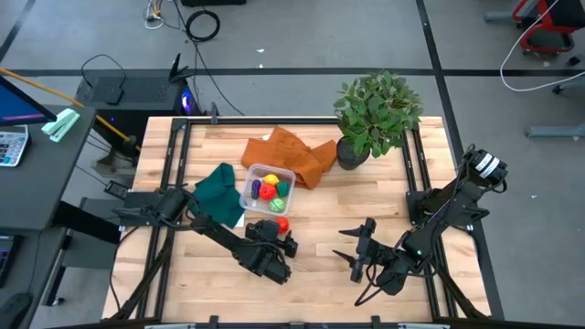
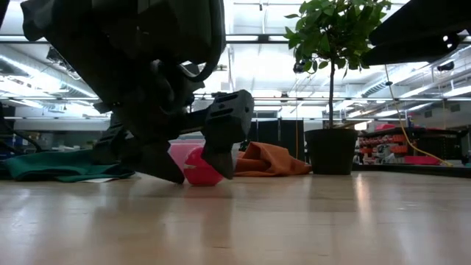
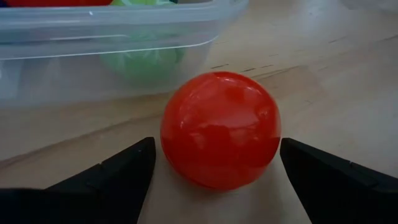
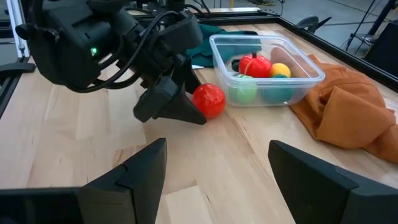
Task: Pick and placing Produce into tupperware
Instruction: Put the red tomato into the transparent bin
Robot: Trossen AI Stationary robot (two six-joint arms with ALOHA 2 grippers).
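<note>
Left gripper (image 4: 186, 99): fingers spread wide, straddling the red ball (image 3: 219, 129), which sits on the table (image 1: 320, 256) just beside the tupperware (image 1: 267, 185); contact not clear. Arm low, reaching in from left. Other produce (image 4: 256, 65) already in tupperware. Right gripper (image 1: 359, 245): fingers apart, empty, hovering well clear.
</note>
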